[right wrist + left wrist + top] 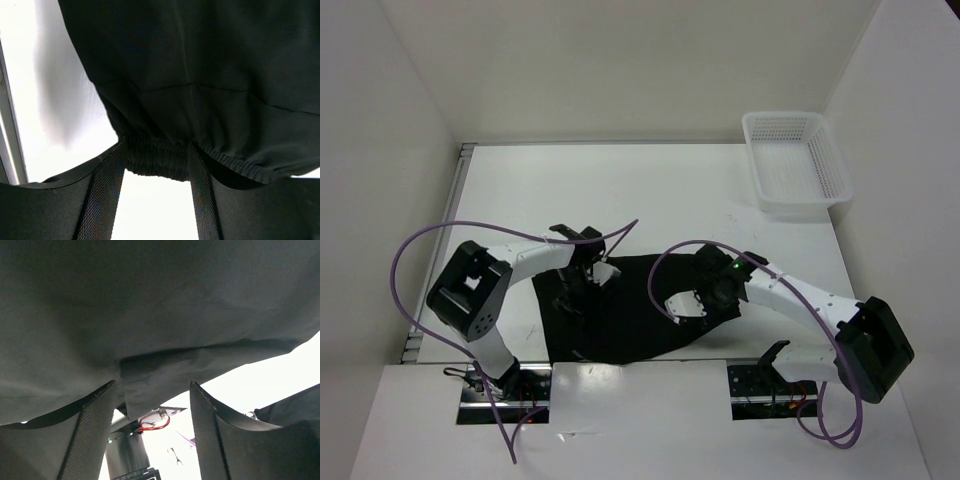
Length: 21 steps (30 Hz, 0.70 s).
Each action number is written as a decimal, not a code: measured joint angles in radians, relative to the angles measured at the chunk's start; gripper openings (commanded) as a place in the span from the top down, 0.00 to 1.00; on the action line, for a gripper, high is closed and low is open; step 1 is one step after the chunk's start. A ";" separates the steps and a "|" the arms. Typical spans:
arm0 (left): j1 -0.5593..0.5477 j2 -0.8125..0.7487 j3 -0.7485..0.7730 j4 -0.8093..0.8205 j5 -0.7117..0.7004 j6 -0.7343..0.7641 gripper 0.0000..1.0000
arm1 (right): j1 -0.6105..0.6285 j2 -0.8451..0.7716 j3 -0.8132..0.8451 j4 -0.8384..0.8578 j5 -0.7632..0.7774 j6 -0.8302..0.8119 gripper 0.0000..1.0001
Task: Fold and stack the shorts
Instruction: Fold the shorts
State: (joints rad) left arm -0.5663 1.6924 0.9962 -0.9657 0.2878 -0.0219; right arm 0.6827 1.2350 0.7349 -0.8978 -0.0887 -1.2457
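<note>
Left of centre in the overhead view, the left gripper (pixel 575 285) sits over the left part of the shorts (pixel 625 320). Its fingers are spread with a flap of hem between them, apparently placed to take that edge for a fold. The black cloth lies spread low in the middle of the table. Right of it, the right gripper (pixel 692 305) straddles the gathered waistband (pixel 157 157), jaws likewise apart. The basket (pixel 752 150) sits upper right, likely for stacking.
</note>
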 measured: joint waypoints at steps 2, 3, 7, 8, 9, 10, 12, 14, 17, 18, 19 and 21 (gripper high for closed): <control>0.000 0.005 0.000 0.001 0.008 0.000 0.35 | 0.000 0.000 -0.019 0.014 0.004 0.005 0.43; 0.000 0.009 0.000 0.002 0.012 0.000 0.36 | 0.000 0.000 -0.025 0.021 0.005 0.007 0.43; 0.000 0.035 0.000 0.002 0.026 0.000 0.43 | 0.000 0.000 -0.032 0.037 0.015 0.010 0.43; -0.001 0.042 0.000 0.001 0.029 0.000 0.49 | 0.000 0.000 -0.035 0.039 0.018 0.010 0.43; -0.003 0.049 0.000 0.001 0.032 0.000 0.52 | 0.000 0.000 -0.036 0.039 0.022 0.010 0.43; -0.005 0.054 0.000 0.000 0.033 -0.002 0.55 | 0.000 0.000 -0.036 0.039 0.025 0.010 0.43; -0.010 0.062 0.000 0.000 0.035 0.000 0.68 | 0.000 0.000 -0.036 0.040 0.027 0.010 0.43; -0.014 0.071 0.000 0.000 0.039 0.000 0.78 | 0.000 0.000 -0.040 0.043 0.034 0.010 0.43; -0.018 0.088 0.000 0.000 0.046 0.002 0.92 | 0.000 -0.003 -0.058 0.053 0.060 0.002 0.43; -0.018 0.090 0.000 0.000 0.048 0.006 0.94 | 0.000 -0.004 -0.067 0.053 0.072 -0.002 0.43; -0.018 0.090 0.000 0.000 0.050 0.010 0.97 | 0.000 -0.006 -0.072 0.052 0.082 -0.004 0.43; -0.018 0.082 0.000 -0.002 0.050 0.015 1.00 | 0.000 -0.014 -0.073 0.048 0.099 -0.009 0.42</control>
State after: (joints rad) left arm -0.5842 1.7748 0.9966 -0.9676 0.3378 -0.0071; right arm 0.6827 1.2209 0.6621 -0.8501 0.0105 -1.2549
